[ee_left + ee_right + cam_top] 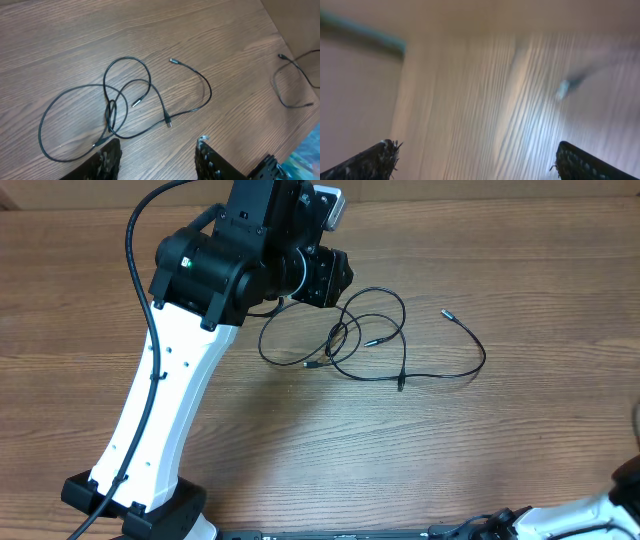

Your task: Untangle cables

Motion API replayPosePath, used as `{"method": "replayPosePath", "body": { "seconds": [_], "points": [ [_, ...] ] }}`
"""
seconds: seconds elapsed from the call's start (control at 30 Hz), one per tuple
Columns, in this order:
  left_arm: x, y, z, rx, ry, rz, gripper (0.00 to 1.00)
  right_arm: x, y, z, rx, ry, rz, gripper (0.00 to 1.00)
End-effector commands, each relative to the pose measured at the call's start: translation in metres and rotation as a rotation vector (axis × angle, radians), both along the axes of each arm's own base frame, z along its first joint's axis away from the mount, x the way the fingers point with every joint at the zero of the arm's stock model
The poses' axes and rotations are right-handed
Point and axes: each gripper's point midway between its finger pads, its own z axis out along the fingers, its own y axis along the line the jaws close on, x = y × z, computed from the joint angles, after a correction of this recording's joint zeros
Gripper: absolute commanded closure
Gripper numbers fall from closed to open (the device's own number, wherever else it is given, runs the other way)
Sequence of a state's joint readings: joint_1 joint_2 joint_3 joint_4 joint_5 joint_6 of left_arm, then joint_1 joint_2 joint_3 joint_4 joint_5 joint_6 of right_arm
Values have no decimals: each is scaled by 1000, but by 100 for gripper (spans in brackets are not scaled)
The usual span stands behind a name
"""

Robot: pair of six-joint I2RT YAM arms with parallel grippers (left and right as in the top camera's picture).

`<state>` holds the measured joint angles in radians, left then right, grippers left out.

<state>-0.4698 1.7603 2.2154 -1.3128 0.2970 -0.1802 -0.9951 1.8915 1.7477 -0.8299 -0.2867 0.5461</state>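
Overhead: cables (337, 340) sprawl left-right, end plug (446, 312) seemingly at upper right.

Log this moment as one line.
left gripper open, empty, at edge of thin black tangled cables | right gripper open, empty | cables looped together on brown wooden table, none held

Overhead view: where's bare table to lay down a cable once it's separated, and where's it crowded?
Bare wood: the broad front strip of the table, between the left arm's base and the right arm, and the patch to the right of the cables, past their loose end. Crowded: the looped tangle close by the left end effector.
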Motion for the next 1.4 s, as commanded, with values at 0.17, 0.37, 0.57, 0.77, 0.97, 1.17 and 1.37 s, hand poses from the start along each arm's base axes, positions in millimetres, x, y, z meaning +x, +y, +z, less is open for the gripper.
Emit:
{"method": "replayPosePath", "body": {
  "seconds": [0.17, 0.37, 0.57, 0.77, 0.97, 1.17, 1.37],
  "points": [
    [-3, 1, 14, -17, -42, -22, 52, 37, 81, -119, 623, -63, 178, 0],
    [-3, 1, 13, -15, -41, -21, 52, 69, 118, -123, 653, -82, 319, 0],
    [-3, 2, 13, -12, -40, -19, 52, 132, 168, -72, 497, -351, 742, 0],
    [-10, 6, 5, 22, -9, -34, 52, 159, 180, -61, 270, -284, 880, 0],
    [-12, 11, 0, 51, 2, -21, 51, 178, 168, -8, 138, -357, 914, 0],
    [-12, 11, 0, 53, 6, -21, 51, 171, 114, 44, -1, -303, 749, 0],
    [-13, 12, -1, 54, 15, -18, 51, 135, 61, 74, 45, -310, 526, 0]
  ]
}}
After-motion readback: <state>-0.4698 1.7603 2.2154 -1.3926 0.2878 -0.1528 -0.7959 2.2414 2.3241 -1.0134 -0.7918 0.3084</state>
